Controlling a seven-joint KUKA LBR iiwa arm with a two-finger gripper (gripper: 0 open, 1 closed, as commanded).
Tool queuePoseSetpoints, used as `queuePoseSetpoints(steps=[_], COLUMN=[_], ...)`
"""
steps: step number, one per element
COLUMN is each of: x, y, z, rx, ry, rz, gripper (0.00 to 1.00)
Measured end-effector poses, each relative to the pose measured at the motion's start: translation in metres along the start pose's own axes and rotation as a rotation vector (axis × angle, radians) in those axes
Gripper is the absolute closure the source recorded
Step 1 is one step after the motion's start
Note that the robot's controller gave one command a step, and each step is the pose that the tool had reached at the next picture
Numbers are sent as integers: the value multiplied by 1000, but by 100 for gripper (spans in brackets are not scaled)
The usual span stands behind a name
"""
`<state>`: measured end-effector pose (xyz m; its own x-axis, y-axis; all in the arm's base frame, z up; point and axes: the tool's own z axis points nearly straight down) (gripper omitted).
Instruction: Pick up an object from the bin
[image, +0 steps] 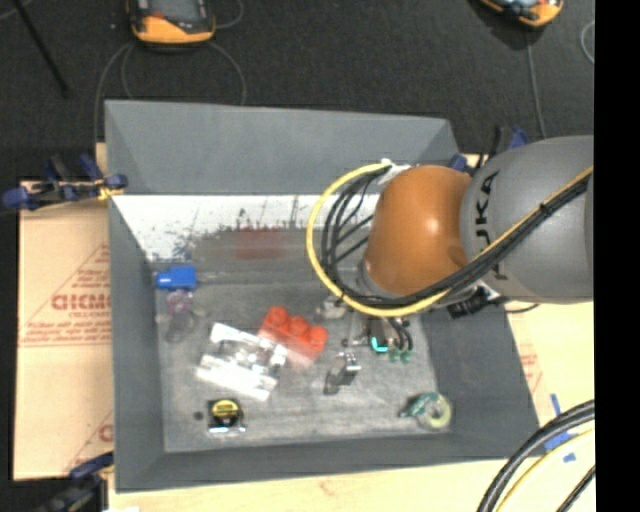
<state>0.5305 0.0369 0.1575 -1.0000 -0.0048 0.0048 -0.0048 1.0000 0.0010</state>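
My gripper (386, 338) shows as a dark body just below the arm's orange cover, over the right-middle of the bin floor. Just to its lower left lies a small grey metal piece (342, 372). A red toy brick (293, 334) lies to the left of the gripper, a little apart from it. A green and whitish ring-shaped thing (428, 408) lies in the near right corner, below the gripper. Nothing can be seen held.
A clear plastic packet with white parts (240, 361) lies left of the red brick. A blue block (176, 277) and a small clear thing (180, 306) are at the far left. A yellow and black tape measure (225, 412) lies near the front wall.
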Motion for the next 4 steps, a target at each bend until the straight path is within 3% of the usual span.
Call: queuePoseSetpoints(steps=[1,2,3,4], x=[-16,-15,-30,-30], y=[31,29,39,40], z=[30,47,81,78], rx=[-3,-1,5,3], ry=[-42,-6,-12,-10], rz=[-63,-63,-156,-154], gripper=[0,0,0,100])
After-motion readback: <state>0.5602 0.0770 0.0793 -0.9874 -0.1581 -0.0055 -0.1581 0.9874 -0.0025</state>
